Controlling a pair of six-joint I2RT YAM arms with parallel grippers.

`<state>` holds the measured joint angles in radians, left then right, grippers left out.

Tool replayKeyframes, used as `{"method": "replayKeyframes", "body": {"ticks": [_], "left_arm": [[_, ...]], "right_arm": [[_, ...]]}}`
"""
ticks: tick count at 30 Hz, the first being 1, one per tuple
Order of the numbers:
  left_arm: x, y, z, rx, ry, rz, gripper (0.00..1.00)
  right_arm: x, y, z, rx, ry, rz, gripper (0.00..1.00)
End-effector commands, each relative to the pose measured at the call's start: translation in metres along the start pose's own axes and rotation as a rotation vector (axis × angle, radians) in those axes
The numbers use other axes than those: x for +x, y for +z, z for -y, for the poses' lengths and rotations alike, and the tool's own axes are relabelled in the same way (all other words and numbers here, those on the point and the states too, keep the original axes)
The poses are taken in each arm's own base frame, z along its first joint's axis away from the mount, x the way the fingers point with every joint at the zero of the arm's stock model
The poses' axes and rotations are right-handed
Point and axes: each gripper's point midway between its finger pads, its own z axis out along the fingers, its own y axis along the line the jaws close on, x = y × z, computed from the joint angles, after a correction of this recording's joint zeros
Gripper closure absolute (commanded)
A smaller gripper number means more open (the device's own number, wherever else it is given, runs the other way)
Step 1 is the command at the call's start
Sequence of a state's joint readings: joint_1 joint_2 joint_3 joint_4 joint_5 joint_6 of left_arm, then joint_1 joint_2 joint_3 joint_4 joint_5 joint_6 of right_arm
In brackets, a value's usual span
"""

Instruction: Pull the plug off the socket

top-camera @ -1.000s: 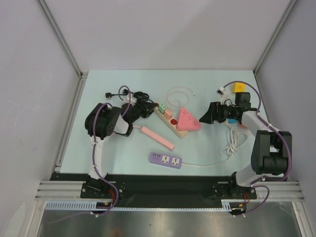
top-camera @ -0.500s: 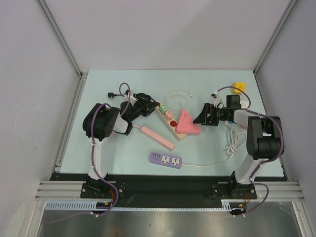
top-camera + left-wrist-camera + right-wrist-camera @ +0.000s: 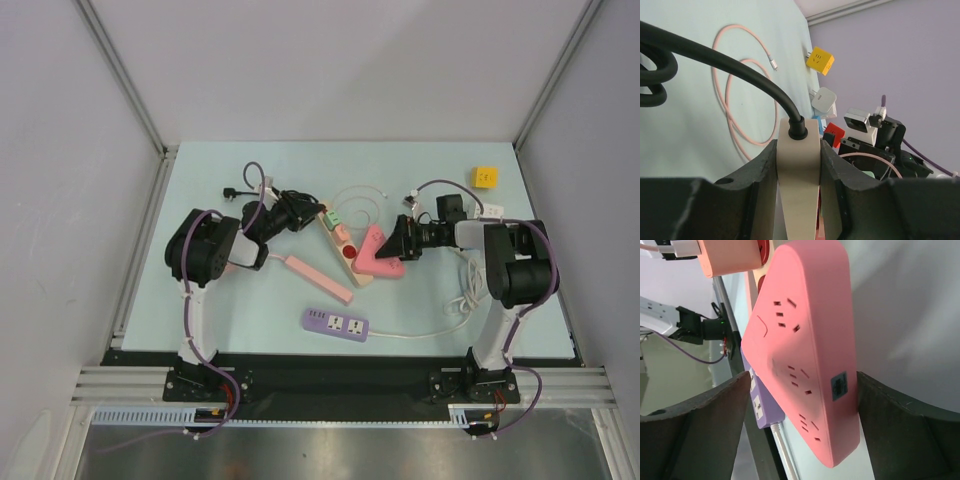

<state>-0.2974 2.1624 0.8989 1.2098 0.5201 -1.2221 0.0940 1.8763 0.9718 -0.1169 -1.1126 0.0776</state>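
Beige strip [image 3: 798, 190] pinched tight at cable end by left claw [image 3: 798, 145]. Pink triangular socket [image 3: 805, 330] straddled by right claw [image 3: 804, 377], spread wide either side. Black cable [image 3: 740, 75] entering strip.

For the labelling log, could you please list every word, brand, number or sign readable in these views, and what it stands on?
No text can be read in any view.
Pink socket: small blue mark on its edge, too blurred to read.
Yellow adapter: tiny marks on its face, too small to read.
Purple strip: no legible print.
Beige strip: no print shows.
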Motion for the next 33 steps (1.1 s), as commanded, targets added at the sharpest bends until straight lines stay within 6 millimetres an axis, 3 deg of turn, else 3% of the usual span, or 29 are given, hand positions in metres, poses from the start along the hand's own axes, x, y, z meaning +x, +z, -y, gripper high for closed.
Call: {"method": "replayKeyframes", "body": {"ticks": [1, 5, 8, 10, 11, 13, 14, 17, 22, 24, 25, 27, 28, 33], "left_arm": [[-0.037, -0.024, 0.155, 0.539, 0.345, 0.162, 1.00], [-0.039, -0.023, 0.160, 0.553, 0.351, 0.163, 1.00], [-0.040, -0.023, 0.161, 0.557, 0.355, 0.160, 1.00], [-0.038, -0.022, 0.160, 0.556, 0.354, 0.153, 1.00], [-0.039, -0.022, 0.158, 0.553, 0.353, 0.154, 1.00], [-0.037, -0.021, 0.155, 0.549, 0.351, 0.147, 1.00], [-0.036, -0.021, 0.154, 0.548, 0.349, 0.142, 1.00], [-0.033, -0.020, 0.148, 0.537, 0.340, 0.132, 1.00], [-0.033, -0.020, 0.146, 0.533, 0.320, 0.127, 0.97], [-0.033, -0.019, 0.142, 0.523, 0.305, 0.126, 0.94], [-0.033, -0.018, 0.140, 0.520, 0.300, 0.126, 0.89], [-0.033, -0.016, 0.135, 0.509, 0.274, 0.127, 0.80], [-0.032, -0.016, 0.133, 0.506, 0.267, 0.121, 0.78], [-0.029, -0.012, 0.120, 0.483, 0.229, 0.113, 0.65]], "right_arm": [[-0.008, 0.004, -0.016, -0.117, -0.023, -0.007, 0.13], [-0.005, 0.004, -0.020, -0.162, 0.004, -0.023, 0.31], [-0.005, 0.004, -0.024, -0.183, -0.001, -0.028, 0.50], [-0.006, 0.004, -0.025, -0.191, -0.003, -0.029, 0.55], [-0.006, 0.003, -0.026, -0.194, -0.001, -0.029, 0.64], [-0.008, 0.002, -0.030, -0.213, -0.007, -0.029, 0.73], [-0.009, 0.001, -0.032, -0.219, -0.010, -0.029, 0.84], [-0.011, -0.003, -0.039, -0.251, -0.019, -0.029, 1.00], [-0.011, -0.012, -0.052, -0.333, 0.013, -0.045, 1.00], [-0.019, -0.015, -0.055, -0.366, -0.089, -0.031, 1.00], [-0.007, -0.017, -0.054, -0.373, 0.001, -0.058, 1.00], [-0.017, -0.018, -0.055, -0.396, -0.131, -0.033, 1.00], [-0.007, -0.020, -0.056, -0.403, -0.011, -0.059, 1.00], [-0.012, -0.029, -0.062, -0.426, -0.041, -0.022, 1.00]]}}
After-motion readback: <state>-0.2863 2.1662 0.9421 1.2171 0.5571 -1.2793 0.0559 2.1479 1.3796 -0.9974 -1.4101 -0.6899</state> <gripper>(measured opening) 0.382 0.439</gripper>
